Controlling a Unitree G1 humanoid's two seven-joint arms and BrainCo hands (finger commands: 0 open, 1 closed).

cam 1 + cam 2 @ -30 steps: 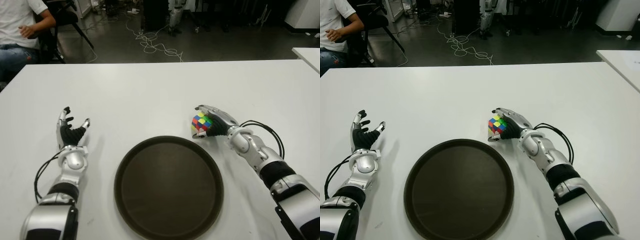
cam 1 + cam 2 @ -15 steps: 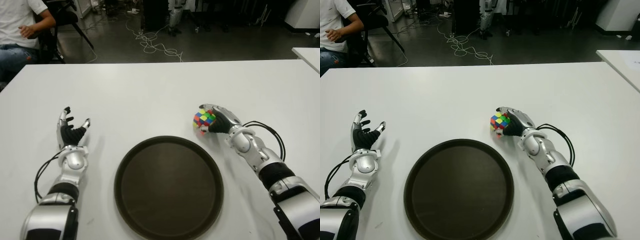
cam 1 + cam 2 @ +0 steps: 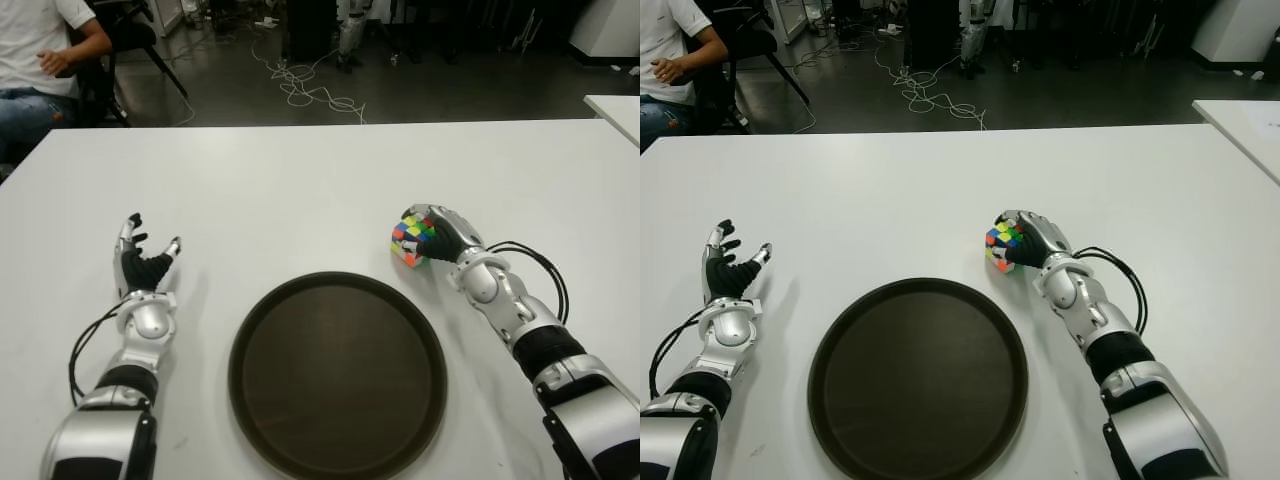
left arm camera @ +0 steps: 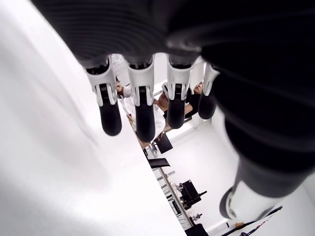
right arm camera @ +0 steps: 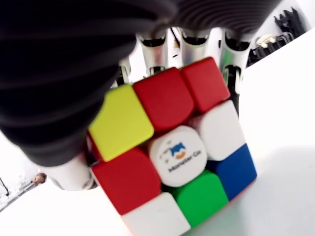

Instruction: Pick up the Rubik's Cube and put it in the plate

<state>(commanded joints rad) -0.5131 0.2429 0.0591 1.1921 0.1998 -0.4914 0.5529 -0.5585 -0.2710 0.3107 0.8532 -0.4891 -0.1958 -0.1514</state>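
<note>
While the cube is off-plate: the Rubik's Cube [image 3: 411,241] sits in the right hand [image 3: 440,236], just beyond the far right rim of the plate [image 3: 337,375], over the white surface [image 3: 300,190].
Right hand: fingers wrapped over the cube's far side, with the thumb on the near side in the right wrist view; it is holding the cube.
Cube height: it seems at or barely off the surface; I cannot tell whether it is fully lifted.
Left hand: the left hand [image 3: 142,268] shows to the left of the plate, fingers spread and upright, holding nothing.
Step in hand: judged to be the lift and carry toward the plate.
How to do it well: raise the cube enough to clear the rim before moving it inward and toward the robot.
Grip: keep the fingers firm, since the smooth faces could let the cube twist or slide out.
Release: lower it near the plate's middle and loosen only once it rests there.
Risk: clipping the rim could shove the plate.
</note>
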